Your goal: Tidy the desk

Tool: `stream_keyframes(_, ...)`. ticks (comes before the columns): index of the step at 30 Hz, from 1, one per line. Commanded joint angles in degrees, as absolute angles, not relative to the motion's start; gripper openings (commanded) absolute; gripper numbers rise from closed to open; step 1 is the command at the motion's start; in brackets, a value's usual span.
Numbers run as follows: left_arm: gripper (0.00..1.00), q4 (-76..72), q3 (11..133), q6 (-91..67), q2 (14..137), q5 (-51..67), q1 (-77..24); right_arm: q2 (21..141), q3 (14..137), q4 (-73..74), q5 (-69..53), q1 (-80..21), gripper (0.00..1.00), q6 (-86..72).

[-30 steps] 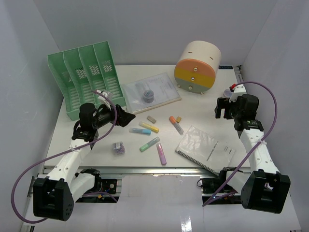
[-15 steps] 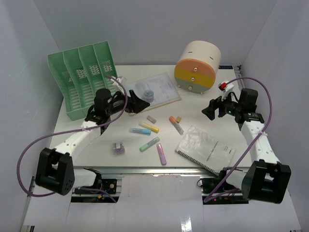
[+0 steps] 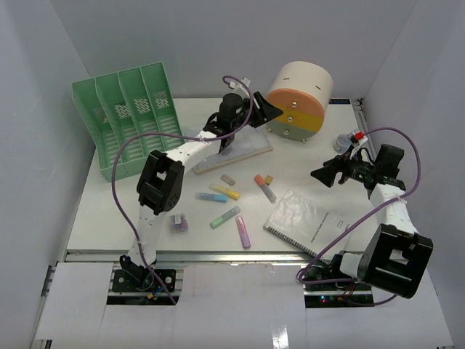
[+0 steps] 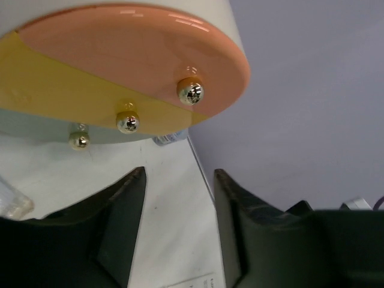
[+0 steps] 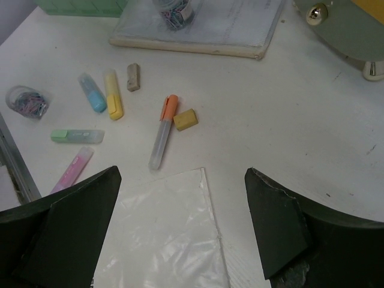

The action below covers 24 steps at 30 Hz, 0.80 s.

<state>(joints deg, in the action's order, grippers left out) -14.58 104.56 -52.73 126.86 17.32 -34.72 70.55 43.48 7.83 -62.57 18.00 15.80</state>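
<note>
Left gripper: jaws apart, empty; over the desk near its far edge, facing the round drawer unit.
Right gripper: jaws wide, empty; above the desk's right side.

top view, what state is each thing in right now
drawer unit, all three drawers shut
left hand, open, empty, facing the drawer unit
right hand, open, empty
file rack, upright, slots look empty
notebook, closed, flat on the desk
orange highlighter, capped, lying flat
</note>
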Motion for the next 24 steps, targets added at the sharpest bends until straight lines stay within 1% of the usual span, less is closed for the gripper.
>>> stream_keyframes(1,0.51,-13.19,114.96,-58.04,130.80,9.89,-37.65,68.52,43.87,3.69,-65.65,18.28,0.90,14.24)
stream_keyframes(5,0.50,-13.18,119.52,-59.28,134.58,3.21,-39.74,67.40,43.86,3.77,-65.75,18.28,0.89,14.14)
stream_keyframes(12,0.49,-12.91,122.79,-61.89,137.12,-1.57,-40.43,65.74,43.86,3.78,-65.83,18.28,0.89,14.06)
stream_keyframes(18,0.48,-11.61,124.60,-64.39,138.92,-3.66,-40.52,65.31,43.78,3.87,-65.15,18.28,0.89,14.06)
stream_keyframes(24,0.46,-8.95,133.64,-65.78,144.73,-4.14,-40.52,64.94,43.75,3.87,-64.60,18.75,0.90,14.25)
